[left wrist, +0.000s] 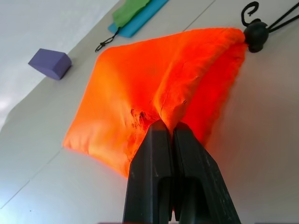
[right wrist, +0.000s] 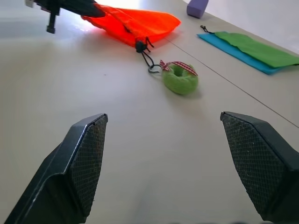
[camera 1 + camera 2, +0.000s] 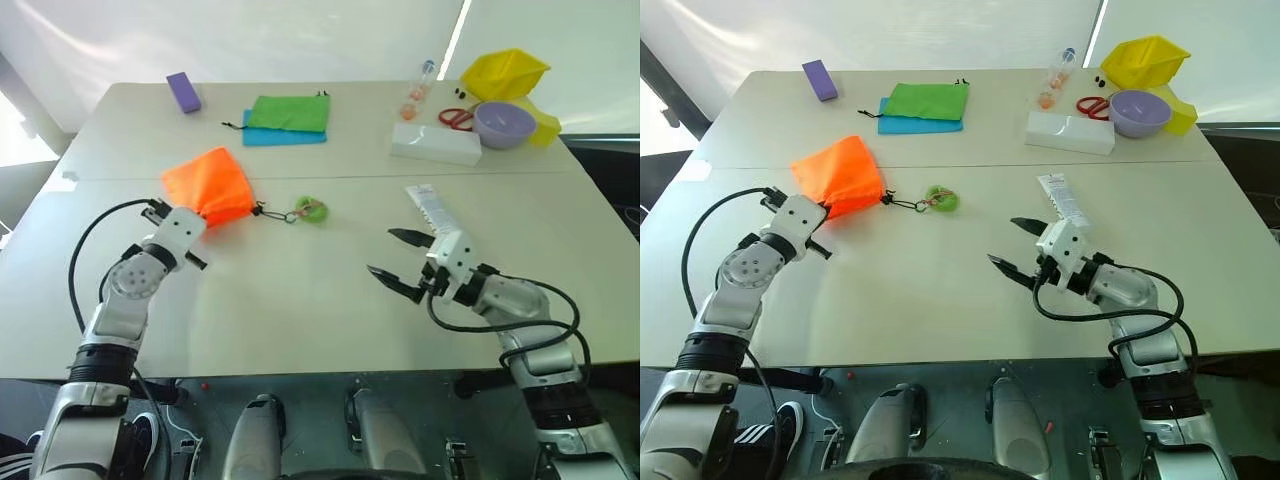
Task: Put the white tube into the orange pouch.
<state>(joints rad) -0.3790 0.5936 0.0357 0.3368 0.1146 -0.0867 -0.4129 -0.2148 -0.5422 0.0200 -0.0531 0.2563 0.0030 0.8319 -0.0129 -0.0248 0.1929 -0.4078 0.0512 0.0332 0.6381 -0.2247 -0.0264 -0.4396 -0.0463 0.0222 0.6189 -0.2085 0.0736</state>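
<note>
The left gripper (image 1: 169, 128) has its 2 black fingers pressed together on a fold of the orange pouch (image 3: 210, 185), pinching the fabric at the corner nearest the robot. From that pinch the pouch runs away from the gripper and toward the right arm's side, ending in a gathered mouth with a black cord (image 2: 145, 57) that leads on to a green plush ring lying on the table (image 3: 300, 300) just beyond the mouth. The right gripper (image 3: 398, 262) hovers low over the table well apart from the pouch, its 2 fingers spread wide with nothing between them, pointing across toward the plush ring. The white tube (image 3: 428, 209) lies flat just past the right gripper, on its far side; its long axis runs away from the robot and slightly toward the left arm's side, with the far end pointing at the white box (image 3: 436, 144). Faint print marks the tube but cannot be read. Farther out sit a green pouch (image 3: 290, 112) lying on a blue pouch (image 3: 262, 136), a purple block (image 3: 183, 92), red scissors (image 3: 457, 118), a purple bowl (image 3: 503, 124), a clear bottle (image 3: 420, 88) and a yellow bin (image 3: 506, 72).
</note>
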